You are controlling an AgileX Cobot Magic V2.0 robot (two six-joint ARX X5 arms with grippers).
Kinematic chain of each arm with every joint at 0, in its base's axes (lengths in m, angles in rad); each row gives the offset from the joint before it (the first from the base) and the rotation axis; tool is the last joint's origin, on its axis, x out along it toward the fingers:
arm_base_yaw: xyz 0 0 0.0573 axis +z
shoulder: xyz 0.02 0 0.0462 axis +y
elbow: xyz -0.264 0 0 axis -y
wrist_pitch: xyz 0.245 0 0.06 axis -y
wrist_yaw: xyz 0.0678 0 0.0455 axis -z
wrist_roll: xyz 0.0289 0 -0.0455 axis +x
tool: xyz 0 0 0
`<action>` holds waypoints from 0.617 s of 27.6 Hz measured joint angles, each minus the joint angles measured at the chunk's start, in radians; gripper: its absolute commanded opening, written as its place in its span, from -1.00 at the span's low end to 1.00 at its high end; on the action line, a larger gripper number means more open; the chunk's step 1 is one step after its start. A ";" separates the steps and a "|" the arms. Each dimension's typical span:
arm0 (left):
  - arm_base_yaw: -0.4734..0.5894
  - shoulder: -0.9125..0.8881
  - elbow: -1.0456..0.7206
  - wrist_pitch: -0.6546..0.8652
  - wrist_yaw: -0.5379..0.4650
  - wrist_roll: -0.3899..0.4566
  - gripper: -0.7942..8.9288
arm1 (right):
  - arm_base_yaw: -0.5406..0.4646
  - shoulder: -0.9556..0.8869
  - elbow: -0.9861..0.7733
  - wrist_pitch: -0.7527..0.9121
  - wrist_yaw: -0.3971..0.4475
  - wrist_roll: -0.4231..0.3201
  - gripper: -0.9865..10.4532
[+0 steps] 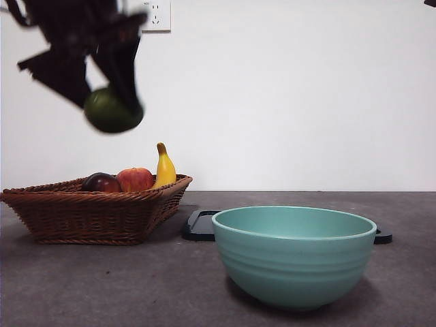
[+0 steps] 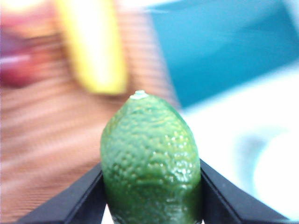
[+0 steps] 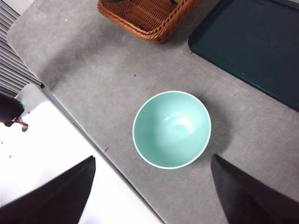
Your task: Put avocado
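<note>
Bowl (image 1: 294, 255) nearest; left gripper (image 1: 109, 102) clamps avocado (image 1: 113, 110), prob. above basket (image 1: 95, 208).

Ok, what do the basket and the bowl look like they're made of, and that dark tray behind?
The basket looks like woven wicker, brown, with braided rim strands showing. The bowl seems glazed ceramic or maybe melamine: smooth mint green, ridged bands, soft sheen inside. The tray appears to be dark plastic, flat and matte with a raised lip.
</note>
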 measured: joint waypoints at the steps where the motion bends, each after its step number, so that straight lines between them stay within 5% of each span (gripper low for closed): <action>1: -0.019 -0.017 0.000 -0.008 0.015 0.000 -0.40 | 0.000 0.000 0.000 0.000 0.007 0.000 -0.13; 10: -0.266 -0.035 0.000 -0.019 0.054 -0.001 -0.40 | -0.001 0.000 0.000 0.000 0.046 0.000 -0.13; 17: -0.443 0.140 0.000 0.101 0.053 -0.001 -0.40 | -0.001 0.000 0.000 0.000 0.048 0.000 -0.13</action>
